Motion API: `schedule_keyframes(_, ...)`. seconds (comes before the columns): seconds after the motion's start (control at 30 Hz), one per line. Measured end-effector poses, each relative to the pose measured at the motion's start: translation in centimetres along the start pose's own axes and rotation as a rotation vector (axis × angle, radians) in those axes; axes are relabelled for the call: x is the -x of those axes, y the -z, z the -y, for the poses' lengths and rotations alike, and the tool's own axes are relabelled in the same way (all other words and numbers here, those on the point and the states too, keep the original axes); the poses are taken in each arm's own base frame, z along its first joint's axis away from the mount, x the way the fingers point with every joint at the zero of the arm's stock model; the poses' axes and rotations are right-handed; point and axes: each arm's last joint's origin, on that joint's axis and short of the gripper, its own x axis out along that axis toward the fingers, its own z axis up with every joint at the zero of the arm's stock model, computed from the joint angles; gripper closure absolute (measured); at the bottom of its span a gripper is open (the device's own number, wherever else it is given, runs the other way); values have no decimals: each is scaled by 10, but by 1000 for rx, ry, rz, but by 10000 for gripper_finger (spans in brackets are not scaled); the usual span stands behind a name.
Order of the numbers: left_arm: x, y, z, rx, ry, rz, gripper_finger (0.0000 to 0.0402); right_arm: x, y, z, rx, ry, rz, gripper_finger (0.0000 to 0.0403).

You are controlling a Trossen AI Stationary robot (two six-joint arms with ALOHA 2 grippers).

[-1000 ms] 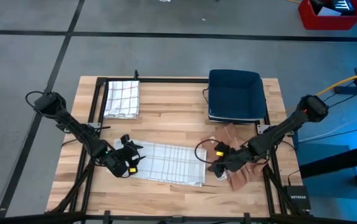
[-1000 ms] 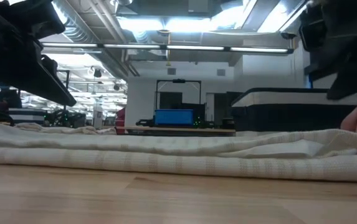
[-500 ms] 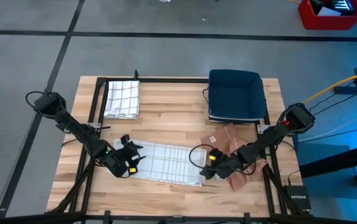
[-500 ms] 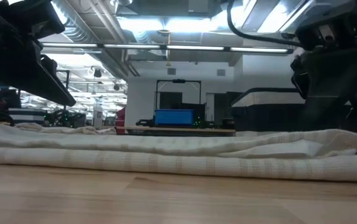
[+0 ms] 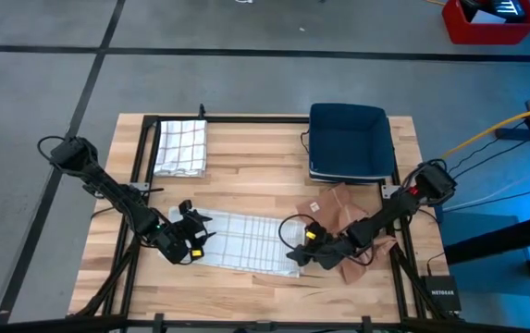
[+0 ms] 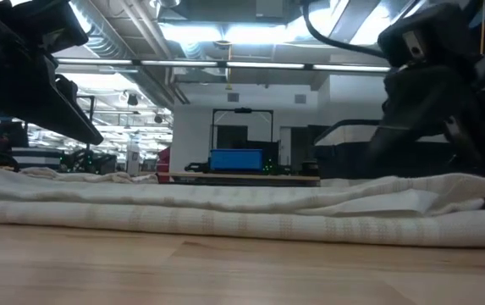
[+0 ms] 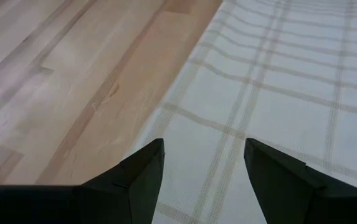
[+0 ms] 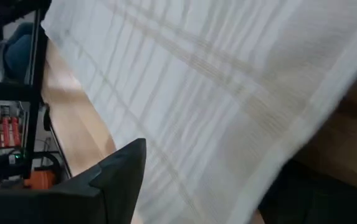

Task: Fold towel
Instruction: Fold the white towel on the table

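We see a matt plank-wood table [image 5: 246, 185] with visible grain, a soft woven cloth towel [image 5: 246, 242] in pale checks, a second checked cloth [image 5: 181, 146], crumpled brown fabric [image 5: 343, 208], a dark matt bin [image 5: 350, 141] and matt black fingers [image 7: 142, 177].

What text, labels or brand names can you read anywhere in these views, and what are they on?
"NETGEAR": on the small black box below the table's right corner in the high view; faint, so the reading is tentative.
Tag on the brown cloth: too small to read.
Blue screen in the low view: too blurred to read.
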Motion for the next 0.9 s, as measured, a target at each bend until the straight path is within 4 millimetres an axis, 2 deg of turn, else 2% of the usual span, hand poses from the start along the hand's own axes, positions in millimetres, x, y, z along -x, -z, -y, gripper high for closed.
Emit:
schedule_keyframes(0.17, 0, 0, 0, 1, 1, 1, 188, -3, -6, -1, -11, -2, 36, 139)
schedule_keyframes(0.4, 0, -1, 1, 7, 8, 9, 188, -20, -16, -13, 82, 18, 66, 139)
schedule_keyframes(0.57, 0, -1, 1, 1, 9, 10, 188, -24, -18, -15, 99, 30, 103, 148)
schedule_keyframes(0.67, 0, -1, 1, -4, 9, 10, 188, -25, -22, -14, 146, 48, 143, 184)
schedule_keyframes(0.73, 0, -2, 2, 0, 13, 14, 188, -26, -23, -12, 196, 63, 154, 223)
schedule_keyframes(0.9, -3, -9, 5, 16, 67, 38, 188, -26, -22, -10, 320, 82, 155, 353)
